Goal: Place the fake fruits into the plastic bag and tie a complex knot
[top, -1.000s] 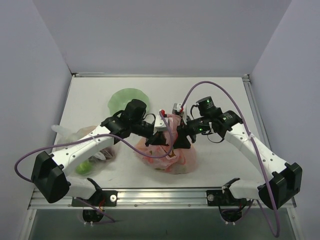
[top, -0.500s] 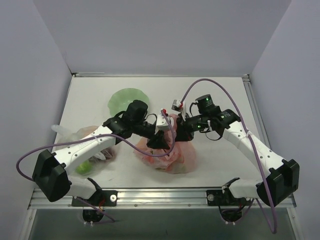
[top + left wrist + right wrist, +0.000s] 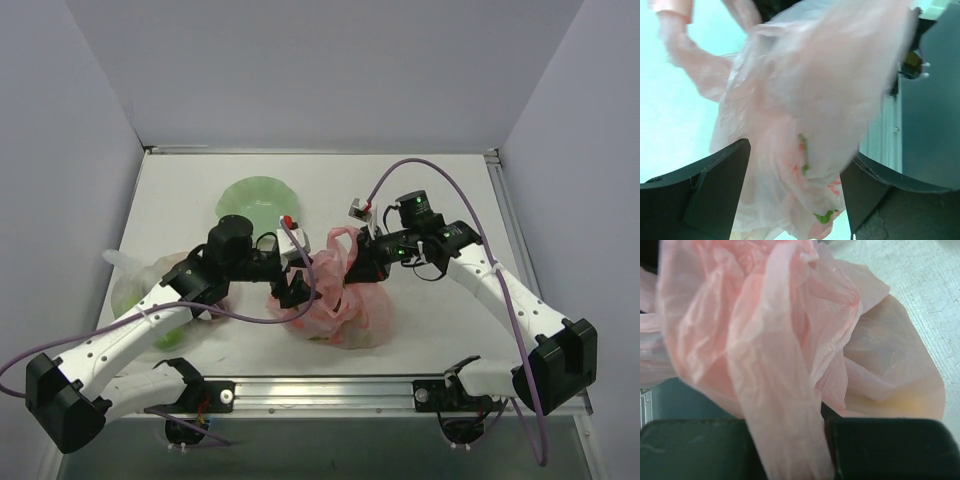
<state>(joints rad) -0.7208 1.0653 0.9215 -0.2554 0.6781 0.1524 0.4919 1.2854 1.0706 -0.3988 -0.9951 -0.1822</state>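
Note:
The pink plastic bag (image 3: 340, 305) sits bunched on the table between the two arms. My right gripper (image 3: 352, 272) is shut on a twisted handle strip (image 3: 785, 405) of the bag, which runs down between its dark fingers (image 3: 880, 450). My left gripper (image 3: 293, 288) stands open at the bag's left side. Crinkled plastic (image 3: 805, 100) hangs loosely between its wide-apart fingers (image 3: 715, 190). The fake fruits show only dimly through the plastic, as a yellowish shape (image 3: 905, 400) and a green patch (image 3: 825, 217).
A green plate (image 3: 255, 198) lies behind the bag, to the left. A clear bag of fruits (image 3: 150, 295) rests by the left wall, under the left arm. Purple cables loop off both arms. A metal rail (image 3: 320, 392) edges the near side.
The left gripper opened, let go of the bag and drew back to the left. The right gripper closed on the handle strip and stayed by the bag's top.

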